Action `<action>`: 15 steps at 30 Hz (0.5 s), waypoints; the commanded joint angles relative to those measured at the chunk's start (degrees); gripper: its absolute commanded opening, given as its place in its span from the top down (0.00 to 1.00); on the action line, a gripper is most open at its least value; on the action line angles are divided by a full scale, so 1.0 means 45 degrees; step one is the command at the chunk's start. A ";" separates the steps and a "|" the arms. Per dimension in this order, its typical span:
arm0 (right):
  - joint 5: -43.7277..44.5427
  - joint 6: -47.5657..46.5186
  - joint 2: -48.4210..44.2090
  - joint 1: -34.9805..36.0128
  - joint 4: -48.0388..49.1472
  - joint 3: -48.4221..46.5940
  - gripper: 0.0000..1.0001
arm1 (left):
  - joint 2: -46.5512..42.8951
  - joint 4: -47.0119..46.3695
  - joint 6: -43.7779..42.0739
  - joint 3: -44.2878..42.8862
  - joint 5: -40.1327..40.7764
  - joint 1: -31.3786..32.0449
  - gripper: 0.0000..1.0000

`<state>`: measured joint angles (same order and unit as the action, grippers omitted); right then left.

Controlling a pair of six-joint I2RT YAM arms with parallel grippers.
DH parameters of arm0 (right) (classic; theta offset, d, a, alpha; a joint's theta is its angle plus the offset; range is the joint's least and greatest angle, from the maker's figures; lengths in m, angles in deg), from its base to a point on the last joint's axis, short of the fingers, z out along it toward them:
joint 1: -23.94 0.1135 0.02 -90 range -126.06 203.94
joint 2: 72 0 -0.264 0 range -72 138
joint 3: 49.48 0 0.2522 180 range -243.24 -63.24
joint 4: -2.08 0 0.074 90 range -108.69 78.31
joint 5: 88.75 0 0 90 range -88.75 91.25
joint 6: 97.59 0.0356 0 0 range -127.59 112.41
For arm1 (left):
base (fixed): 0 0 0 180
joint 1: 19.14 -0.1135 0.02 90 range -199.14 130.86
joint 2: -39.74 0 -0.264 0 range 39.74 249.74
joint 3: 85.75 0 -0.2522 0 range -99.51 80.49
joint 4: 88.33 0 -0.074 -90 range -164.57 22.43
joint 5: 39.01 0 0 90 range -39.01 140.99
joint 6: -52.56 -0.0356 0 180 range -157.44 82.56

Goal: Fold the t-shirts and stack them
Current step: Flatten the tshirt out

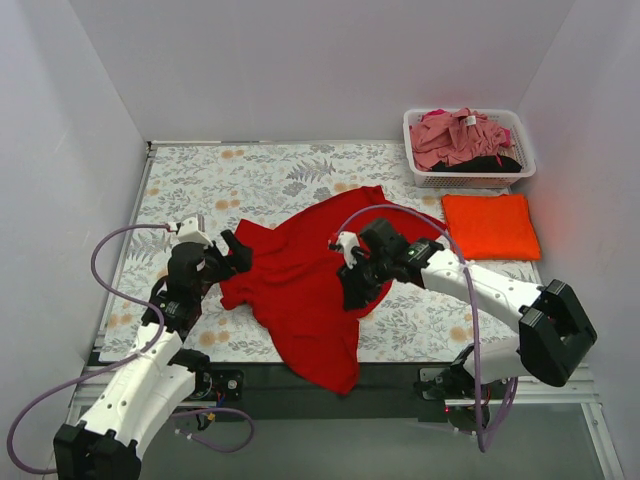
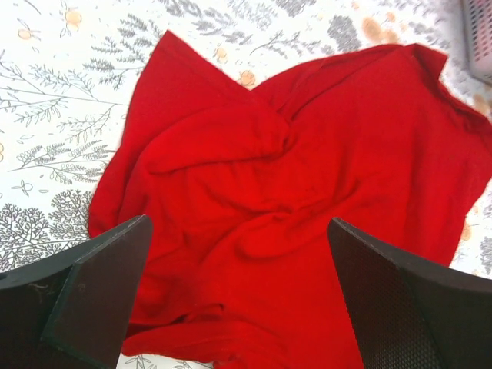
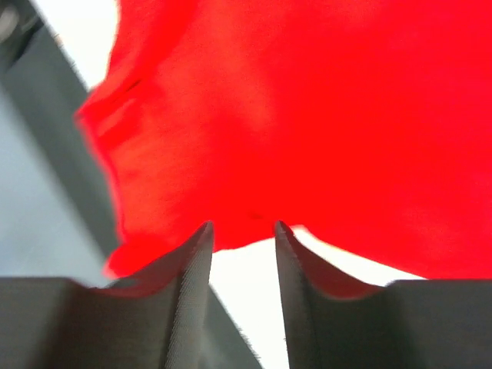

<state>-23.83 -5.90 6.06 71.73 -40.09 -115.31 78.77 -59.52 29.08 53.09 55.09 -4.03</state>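
Observation:
A bright red t-shirt (image 1: 300, 290) lies crumpled mid-table, its lower end hanging over the near edge. My left gripper (image 1: 236, 252) is wide open at the shirt's left edge; in the left wrist view the gripper (image 2: 238, 223) hovers over the bunched red cloth (image 2: 307, 154), holding nothing. My right gripper (image 1: 352, 290) is at the shirt's right edge; in the right wrist view the gripper (image 3: 243, 227) has its jaws narrowly apart, tips at the hem of the red cloth (image 3: 307, 115), nothing between them. An orange t-shirt (image 1: 490, 225) lies folded at the right.
A white lattice basket (image 1: 420, 178) stands at the back right, holding a dusty pink t-shirt (image 1: 455, 138) over a black one (image 1: 495, 162). The floral table cloth (image 1: 200, 180) covers the table. The dark near table edge (image 1: 400, 375) runs under the hanging red cloth.

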 commanded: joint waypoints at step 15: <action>0.2586 0.1186 0.1501 -0.3335 0.2151 -0.0150 0.39 | 0.6657 -0.0121 0.1056 -0.2251 -0.1946 -0.0058 0.32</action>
<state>-9.41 -1.18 13.54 56.32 -32.35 -117.52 106.13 -60.11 31.03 44.46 48.56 -4.03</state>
